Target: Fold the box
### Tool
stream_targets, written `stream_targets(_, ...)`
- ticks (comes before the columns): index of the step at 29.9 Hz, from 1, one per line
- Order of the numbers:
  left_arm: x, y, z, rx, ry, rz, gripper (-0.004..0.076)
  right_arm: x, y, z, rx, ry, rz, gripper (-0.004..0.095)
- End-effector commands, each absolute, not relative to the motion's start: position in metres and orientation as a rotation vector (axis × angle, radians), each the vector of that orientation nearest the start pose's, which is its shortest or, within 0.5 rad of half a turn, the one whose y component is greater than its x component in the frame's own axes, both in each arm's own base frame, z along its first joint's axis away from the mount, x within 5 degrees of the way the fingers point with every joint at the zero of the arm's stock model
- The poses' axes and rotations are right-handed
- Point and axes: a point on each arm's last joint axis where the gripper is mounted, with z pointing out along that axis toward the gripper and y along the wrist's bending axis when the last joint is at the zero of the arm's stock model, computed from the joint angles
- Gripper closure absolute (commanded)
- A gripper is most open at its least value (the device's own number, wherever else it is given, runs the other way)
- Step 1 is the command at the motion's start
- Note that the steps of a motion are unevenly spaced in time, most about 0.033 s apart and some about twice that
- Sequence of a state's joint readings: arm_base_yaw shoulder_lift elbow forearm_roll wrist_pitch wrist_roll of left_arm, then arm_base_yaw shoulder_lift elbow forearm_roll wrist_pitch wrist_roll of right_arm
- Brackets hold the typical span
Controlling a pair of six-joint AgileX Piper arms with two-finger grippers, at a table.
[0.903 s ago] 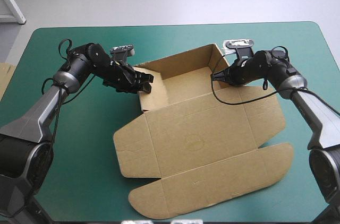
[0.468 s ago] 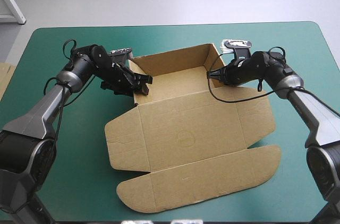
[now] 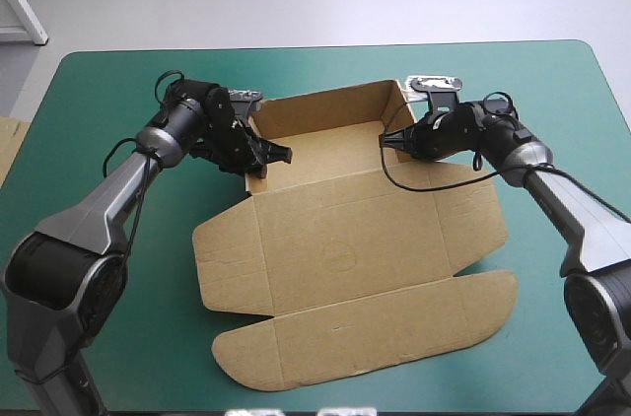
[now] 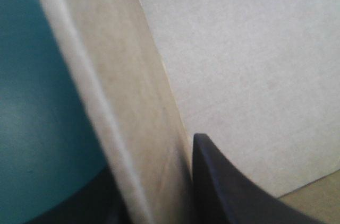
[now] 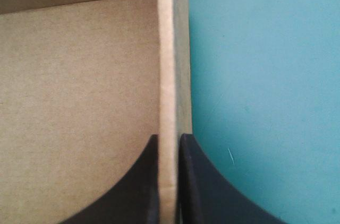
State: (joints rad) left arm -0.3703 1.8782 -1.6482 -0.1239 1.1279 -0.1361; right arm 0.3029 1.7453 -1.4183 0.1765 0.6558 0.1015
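High view: a brown cardboard box [image 3: 345,239], cut flat and creased, sits mid-way across the teal-green surface [image 3: 552,81], with its tray end toward twelve o'clock.
Tray: the back wall and both side walls are standing, and the front opens straight onto the board below.
Lid panel [image 3: 365,337]: it lies flat toward six o'clock, its rounded flaps spread on the surface.
Left gripper [image 3: 276,153]: it's in at the tray's nine o'clock side. In the left wrist view the black fingers [image 4: 228,192] are closing on the left side wall [image 4: 133,102], not yet gripping the board.
Right gripper [image 3: 386,140]: it's over at three o'clock. In the right wrist view its fingers [image 5: 143,181] clamp the right side wall [image 5: 167,75], one on each face.
Step in hand: by my read, both side walls are to be held upright to shape the tray.
Next move: the walls probably need tucking or locking so they stand unaided. That calls for matched pressure from both arms.
Watch for: a lopsided pull could skew the tray or drag the whole sheet.
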Motion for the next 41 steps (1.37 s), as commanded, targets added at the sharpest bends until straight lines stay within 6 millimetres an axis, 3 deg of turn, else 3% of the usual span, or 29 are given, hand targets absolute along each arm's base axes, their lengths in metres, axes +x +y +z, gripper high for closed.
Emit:
stream_targets(1,0.371,-0.161,0.307,0.337,2.819,-0.159,0.0549,0.371,0.130,0.322,-0.050,2.324,0.414,0.0905)
stream_targets(6,0.381,-0.170,0.293,0.359,2.889,-0.142,0.0580,0.369,0.129,0.320,-0.048,2.345,0.394,0.0905)
stream_targets(10,0.384,-0.180,0.294,0.367,2.827,-0.203,0.0731,0.368,0.126,0.318,-0.071,2.372,0.339,0.0905)
stream_targets(18,0.389,-0.194,0.298,0.397,2.699,-0.238,0.0732,0.373,0.127,0.313,-0.077,2.363,0.328,0.0905)
stream_targets(28,0.403,-0.191,0.304,0.418,2.538,-0.141,0.0733,0.385,0.128,0.308,-0.114,2.284,0.290,0.0905)
stream_targets(31,0.407,-0.193,0.300,0.417,2.524,-0.149,0.0733,0.387,0.129,0.298,-0.118,2.325,0.278,0.0905)
stream_targets(41,0.417,-0.205,0.273,0.418,2.545,-0.187,0.0733,0.392,0.130,0.289,-0.141,2.328,0.250,0.0906)
